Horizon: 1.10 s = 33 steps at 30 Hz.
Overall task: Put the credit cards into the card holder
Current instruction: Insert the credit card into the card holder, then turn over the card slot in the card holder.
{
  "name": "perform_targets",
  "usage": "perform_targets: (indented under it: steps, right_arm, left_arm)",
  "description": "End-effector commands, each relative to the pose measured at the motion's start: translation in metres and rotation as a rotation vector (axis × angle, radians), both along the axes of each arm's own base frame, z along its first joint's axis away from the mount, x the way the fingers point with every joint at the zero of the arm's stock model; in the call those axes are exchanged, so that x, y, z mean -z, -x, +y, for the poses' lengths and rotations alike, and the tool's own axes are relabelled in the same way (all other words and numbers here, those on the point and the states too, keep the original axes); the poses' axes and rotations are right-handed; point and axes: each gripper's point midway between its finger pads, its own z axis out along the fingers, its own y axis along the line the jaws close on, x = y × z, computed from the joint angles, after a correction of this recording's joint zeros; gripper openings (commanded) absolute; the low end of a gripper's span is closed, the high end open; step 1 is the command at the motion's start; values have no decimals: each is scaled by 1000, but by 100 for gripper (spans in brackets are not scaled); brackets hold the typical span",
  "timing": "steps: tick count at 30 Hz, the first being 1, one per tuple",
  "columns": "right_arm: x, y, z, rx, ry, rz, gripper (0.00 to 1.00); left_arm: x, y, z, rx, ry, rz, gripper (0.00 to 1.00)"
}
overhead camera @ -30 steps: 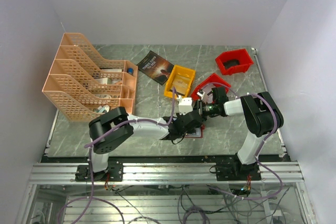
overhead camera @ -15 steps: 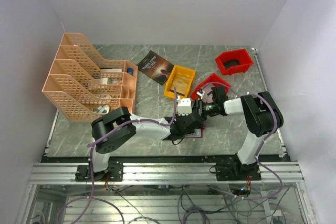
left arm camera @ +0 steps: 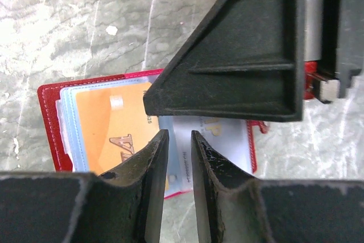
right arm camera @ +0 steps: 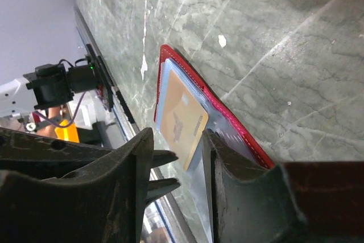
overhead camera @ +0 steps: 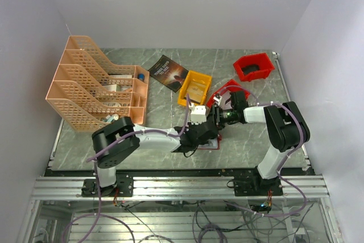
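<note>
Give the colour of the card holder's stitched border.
Red, with pale stitching along the card holder edge; it shows best in the left wrist view.

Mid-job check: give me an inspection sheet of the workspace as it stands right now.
Surface: grey marble-pattern table, no spills seen.
Job's things: card holder lies open; orange card in a clear pocket, white card on the other page.
Clutter: peach file organiser, dark book, yellow bin, red bin, second red bin partly behind the right arm.
Grippers: left gripper jaws narrowly apart over the holder; right gripper open, nothing held.
Cables: purple cables along both arms.
Surroundings: white walls, aluminium rail.
</note>
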Motion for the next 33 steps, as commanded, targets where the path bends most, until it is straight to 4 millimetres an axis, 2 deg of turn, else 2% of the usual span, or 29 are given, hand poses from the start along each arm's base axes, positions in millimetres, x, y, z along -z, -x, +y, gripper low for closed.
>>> perform_targets:
  steps: [1,6,14,18,20,24,27,29,33]
  right_arm:
    - [-11,-7,-2,-19,30,-103,41]
    - [-25,-7,1,-58,26,-187,43]
    - [-60,-5,1,-149,-8,-406,43]
    - [-76,-4,-2,-222,3,-567,39]
    - [-77,-2,-4,-280,36,-638,37]
    - [-75,-6,-4,-443,136,-868,29]
    - [-73,4,3,-574,158,-987,12]
    - [-69,9,10,-656,182,-1012,0]
    - [-52,12,17,-717,230,-901,0]
  left_arm:
    - [-32,8,-4,95,67,-41,34]
    - [-50,17,12,141,140,-93,33]
    - [-58,32,43,174,237,-134,33]
    - [-64,37,51,196,317,-128,46]
    - [-67,36,55,204,378,-117,52]
    - [-72,29,70,203,510,-75,54]
    - [-77,27,78,193,583,-63,54]
    - [-75,23,84,171,591,-52,53]
    - [-70,22,89,148,580,-33,46]
